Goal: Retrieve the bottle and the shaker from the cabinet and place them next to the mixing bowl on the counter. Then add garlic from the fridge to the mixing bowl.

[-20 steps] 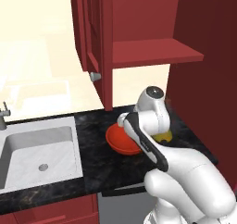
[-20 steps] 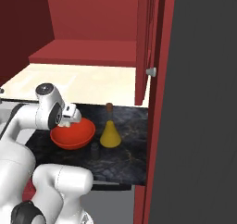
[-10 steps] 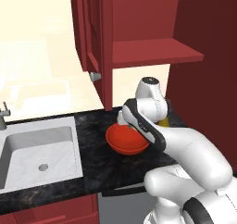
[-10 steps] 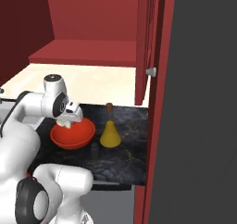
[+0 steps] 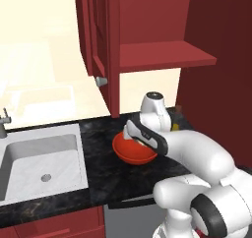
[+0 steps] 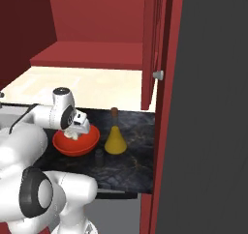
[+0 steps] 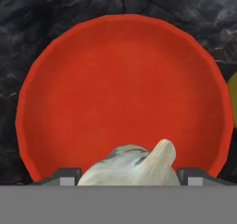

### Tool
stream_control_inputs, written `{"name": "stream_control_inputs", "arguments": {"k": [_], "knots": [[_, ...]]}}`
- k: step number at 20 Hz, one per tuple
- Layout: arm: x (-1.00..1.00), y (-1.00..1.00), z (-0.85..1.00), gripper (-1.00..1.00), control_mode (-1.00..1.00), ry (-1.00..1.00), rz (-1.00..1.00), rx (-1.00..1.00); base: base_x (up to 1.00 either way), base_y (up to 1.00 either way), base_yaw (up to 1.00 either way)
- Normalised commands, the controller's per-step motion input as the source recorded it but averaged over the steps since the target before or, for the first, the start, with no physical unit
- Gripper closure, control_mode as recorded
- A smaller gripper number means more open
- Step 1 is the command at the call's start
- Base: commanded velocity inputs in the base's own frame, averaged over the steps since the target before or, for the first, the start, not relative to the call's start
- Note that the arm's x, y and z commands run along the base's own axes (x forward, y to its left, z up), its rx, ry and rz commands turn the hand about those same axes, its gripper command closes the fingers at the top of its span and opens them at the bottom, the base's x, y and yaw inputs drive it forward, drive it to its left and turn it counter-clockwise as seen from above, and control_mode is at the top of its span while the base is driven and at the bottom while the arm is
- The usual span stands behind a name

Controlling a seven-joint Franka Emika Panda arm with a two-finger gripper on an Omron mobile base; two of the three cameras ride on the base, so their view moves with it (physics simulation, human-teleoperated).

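The red-orange mixing bowl sits on the black counter, straight below my hand. My gripper is shut on the whitish, lumpy garlic, which hangs over the inside of the bowl. From the right, the garlic shows under the hand, over the bowl. The yellow bottle stands upright just right of the bowl, and the small dark shaker stands in front of it. From the left, the bowl is partly hidden by my arm. The cabinet is open above, its shelf bare.
The open cabinet door with its silver knob hangs above the counter, left of the bowl. A steel sink lies to the far left. A tall dark grey panel walls off the right side.
The arm has folded and swung, and the hand with the garlic has settled lower over the bowl. Bottle, shaker and bowl have not moved.
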Motion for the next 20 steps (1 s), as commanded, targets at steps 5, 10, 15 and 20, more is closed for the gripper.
{"name": "stream_control_inputs", "arguments": {"k": [5,10,15,20], "knots": [[0.12,0.0,-0.41,1.0,-1.0,0.0,0.0,0.0,0.0,0.0,0.0],[0.11,0.0,-0.09,1.0,-1.0,0.0,0.0,0.0,0.0,0.0,0.0],[0.21,0.13,0.0,1.0,-1.0,0.0,0.0,0.0,0.0,0.0,0.0],[0.15,0.16,-0.03,1.0,-1.0,0.0,0.0,0.0,0.0,0.0,0.0]]}}
